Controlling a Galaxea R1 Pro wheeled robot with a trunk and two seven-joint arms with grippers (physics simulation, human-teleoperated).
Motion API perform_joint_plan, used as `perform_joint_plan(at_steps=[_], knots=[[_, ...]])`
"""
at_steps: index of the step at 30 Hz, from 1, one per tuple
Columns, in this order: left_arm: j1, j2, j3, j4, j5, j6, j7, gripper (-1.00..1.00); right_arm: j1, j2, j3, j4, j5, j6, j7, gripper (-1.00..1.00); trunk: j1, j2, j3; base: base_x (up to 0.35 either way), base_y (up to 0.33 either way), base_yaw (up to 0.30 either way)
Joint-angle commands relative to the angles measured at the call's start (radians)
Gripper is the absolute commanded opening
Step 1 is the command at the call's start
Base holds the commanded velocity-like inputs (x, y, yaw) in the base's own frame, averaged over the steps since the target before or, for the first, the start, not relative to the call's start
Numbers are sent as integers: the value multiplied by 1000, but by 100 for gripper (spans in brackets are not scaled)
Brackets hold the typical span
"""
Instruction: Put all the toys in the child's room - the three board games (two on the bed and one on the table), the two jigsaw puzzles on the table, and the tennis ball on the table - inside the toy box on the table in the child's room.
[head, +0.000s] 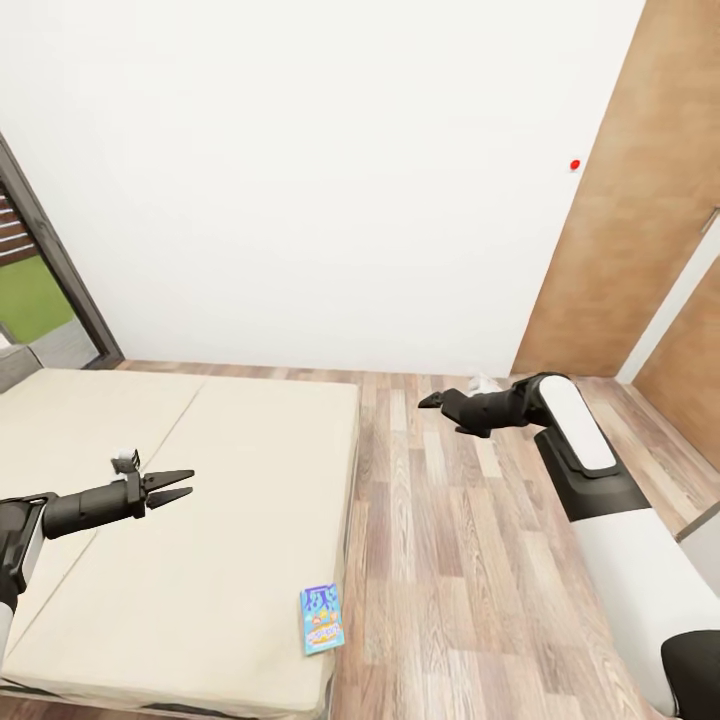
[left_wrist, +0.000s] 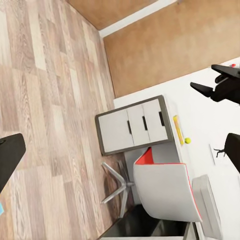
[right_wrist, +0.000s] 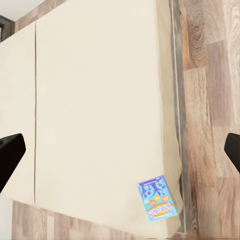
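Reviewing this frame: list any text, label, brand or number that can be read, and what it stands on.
Nothing here reads as legible text.
Small blue board game box near the beige bed's corner: printed lettering and a yellow band on its lid, too small and blurred to read, in the right wrist view as well.
Red dot on the white wall: a plain mark, no lettering.

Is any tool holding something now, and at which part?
Nothing is held. The left tool and right tool are both open and empty; the blue board game lies untouched on the bed.
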Motion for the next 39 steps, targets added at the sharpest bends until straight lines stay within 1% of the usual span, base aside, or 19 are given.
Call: perform_joint_plan(at_steps=[1, 2, 3, 11, 16, 28, 39], knots=[[-1, -1, 2, -1, -11, 10, -9, 100, 6, -1, 1, -1, -9, 0, -10, 100, 1, -2, 0, 0, 0, 0], [-1, 0, 2, -1, -11, 11, -9, 100, 20, -1, 0, -3, -9, 0, -10, 100, 1, -2, 1, 0, 0, 0], [-1, 0, 2, -1, -11, 11, -9, 100, 20, -1, 0, -3, -9, 0, -10, 100, 1, -2, 3, 0, 0, 0], [-1, 1, 0, -1, -11, 11, -9, 100, 79, -9, -3, -3, -9, -2, -9, 100, 1, -2, 16, 0, 0, 0], [-1, 1, 0, -1, -11, 11, -9, 100, 98, -12, -5, -6, -9, -26, -7, 100, 1, -2, 24, 0, 0, 0], [-1, 4, 6, -1, -11, 11, -9, 100, 178, -9, -4, -15, -10, -74, -3, 100, 1, -2, 44, 0, 0, 0], [-1, 3, 2, -1, -11, 10, -9, 100, 217, -8, -1, -20, -9, -99, 1, 100, 1, -2, 62, 0, 0, 0]])
